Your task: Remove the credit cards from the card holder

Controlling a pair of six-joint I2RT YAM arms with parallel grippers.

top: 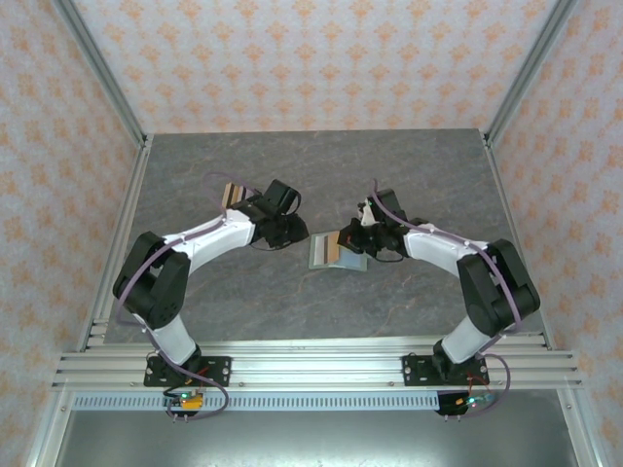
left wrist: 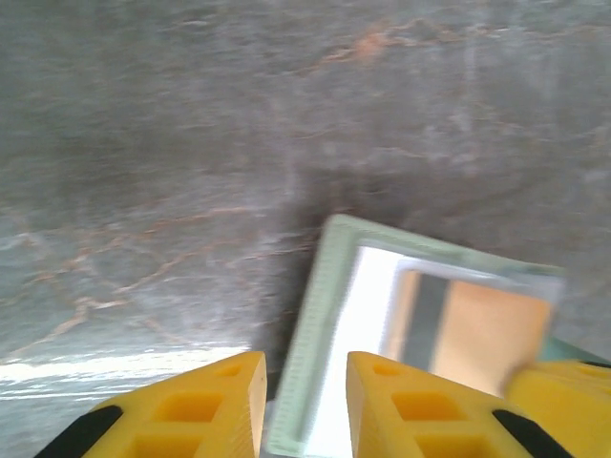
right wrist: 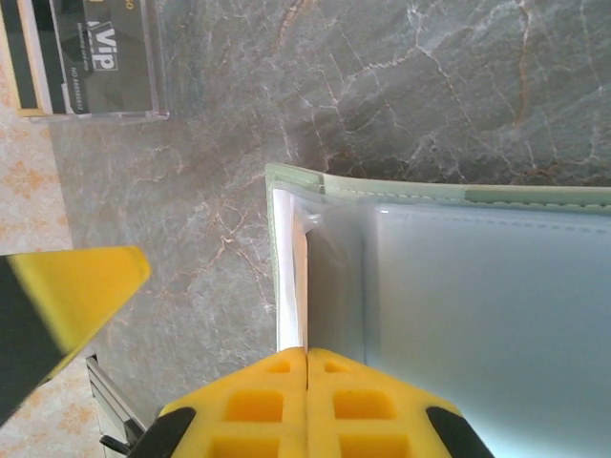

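The card holder (top: pixel 333 253) lies opened flat near the middle of the grey table (top: pixel 321 161), between the two arms, so that each can reach one side of it. The right gripper (top: pixel 360 236) comes in from the right, and its wrist view shows the yellow jaws pressed fully together (right wrist: pixel 305 386). The pale edge of an inner leaf of the holder (right wrist: pixel 477 286) runs straight into their seam, so it looks pinched there. I judge this grip is meant to pin the holder open and steady while the other arm works. The left gripper (top: pixel 287 235) hovers at the holder's left edge with its jaws partly apart and nothing clamped. In its own view (left wrist: pixel 304 408) the green border of the holder (left wrist: pixel 329 286) sits in the gap between the fingers. That reads as a claw lined up to take hold, not one already holding. An orange card (left wrist: pixel 487 329) with a dark stripe sits tucked in the holder's clear pocket on the left side, so the task is not finished. Other credit cards (top: pixel 232 195) lie fanned on the table at the far left, well apart from the holder. Seen from the right wrist, a dark one (right wrist: pixel 95 57) is on top. That spot probably serves as the drop pile, out of the working space.
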